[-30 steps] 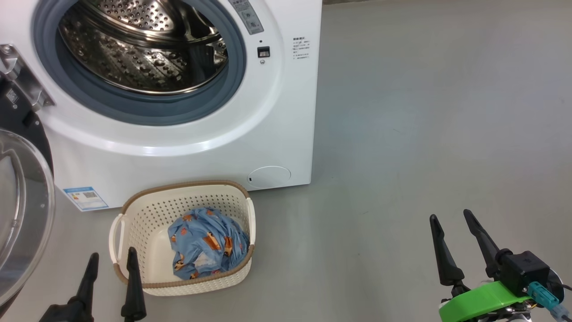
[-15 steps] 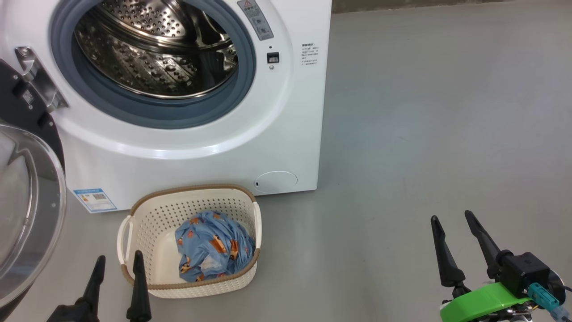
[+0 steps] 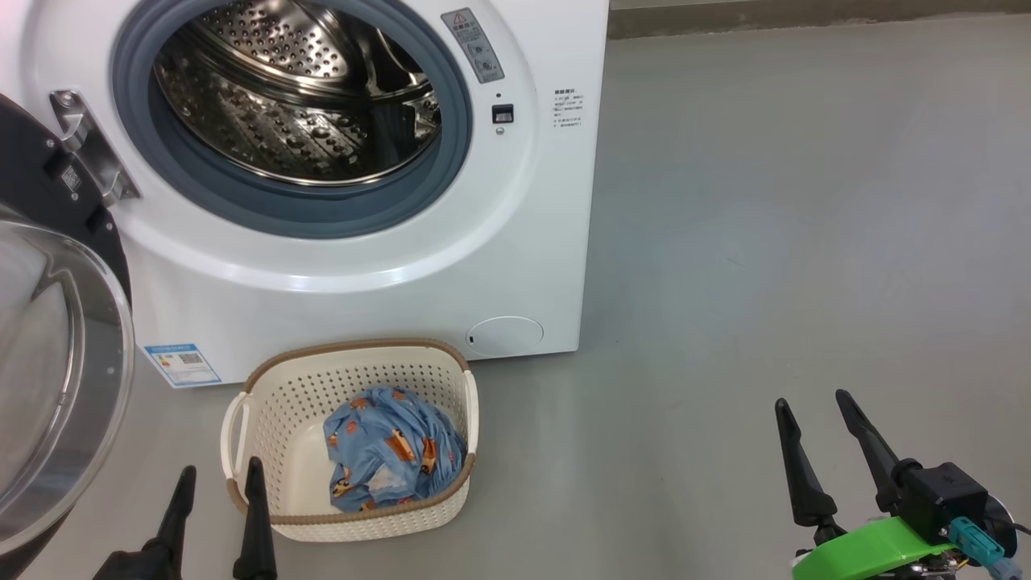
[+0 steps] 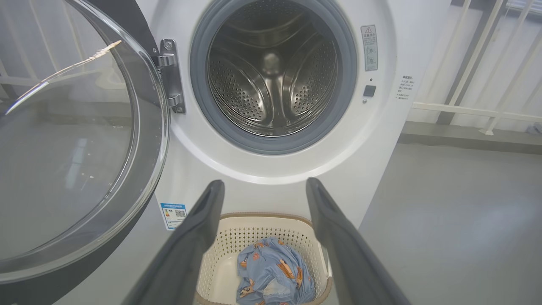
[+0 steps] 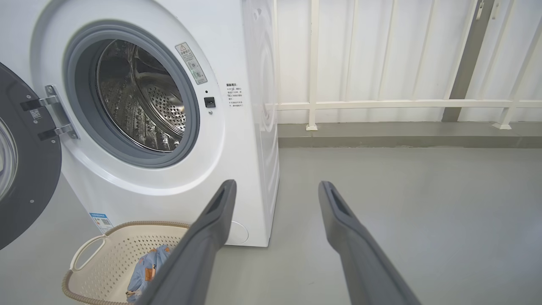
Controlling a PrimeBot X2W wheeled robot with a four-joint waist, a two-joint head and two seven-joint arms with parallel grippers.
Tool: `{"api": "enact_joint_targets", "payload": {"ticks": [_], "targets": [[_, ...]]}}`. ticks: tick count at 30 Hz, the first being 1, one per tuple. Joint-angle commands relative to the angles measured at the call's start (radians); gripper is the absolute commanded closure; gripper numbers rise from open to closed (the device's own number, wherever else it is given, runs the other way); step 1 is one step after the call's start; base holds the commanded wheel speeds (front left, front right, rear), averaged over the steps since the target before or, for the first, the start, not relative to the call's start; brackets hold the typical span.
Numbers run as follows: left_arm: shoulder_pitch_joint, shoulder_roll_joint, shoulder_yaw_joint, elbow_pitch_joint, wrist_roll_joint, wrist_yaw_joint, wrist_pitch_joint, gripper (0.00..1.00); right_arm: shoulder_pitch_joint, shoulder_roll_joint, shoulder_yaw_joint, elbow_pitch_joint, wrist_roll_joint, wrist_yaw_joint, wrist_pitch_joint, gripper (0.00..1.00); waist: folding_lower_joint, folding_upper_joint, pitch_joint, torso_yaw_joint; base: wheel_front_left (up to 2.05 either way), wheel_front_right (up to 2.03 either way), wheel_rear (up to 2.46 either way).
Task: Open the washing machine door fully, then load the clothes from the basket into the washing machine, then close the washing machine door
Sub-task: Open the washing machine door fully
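Blue clothes (image 3: 395,447) are lying bunched in the basket (image 3: 354,348), just near of the washing machine (image 3: 362,266), whose door (image 3: 48,362) is hanging wide at left. Loading is probably starting: the left gripper (image 3: 223,466), beside the basket, and the right gripper (image 3: 810,398) are holding nothing, jaws spread. Next: reaching down onto the cloth

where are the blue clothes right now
In the head view, lower left, the light blue printed fabric clothes lie bunched in the right half of the cream-white perforated plastic basket, on the floor before the white front-loading washing machine.
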Motion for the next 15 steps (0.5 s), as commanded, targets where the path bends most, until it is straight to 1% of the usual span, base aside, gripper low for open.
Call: {"api": "enact_joint_targets", "payload": {"ticks": [1,15], "targets": [[-0.016,0.013,0.03,-0.016,0.008,0.0,-0.006,0.0,-0.005,-0.002,0.024,-0.02,-0.002,0.002,-0.005,0.0,0.0,-0.0001,-0.001,0.0,0.0,0.0,0.0],[-0.023,0.013,0.026,-0.001,0.005,0.002,-0.006,0.0,-0.002,-0.002,0.023,-0.016,0.002,0.002,-0.005,0.0,0.0,-0.0001,-0.003,0.005,0.0,0.0,0.0]]}}
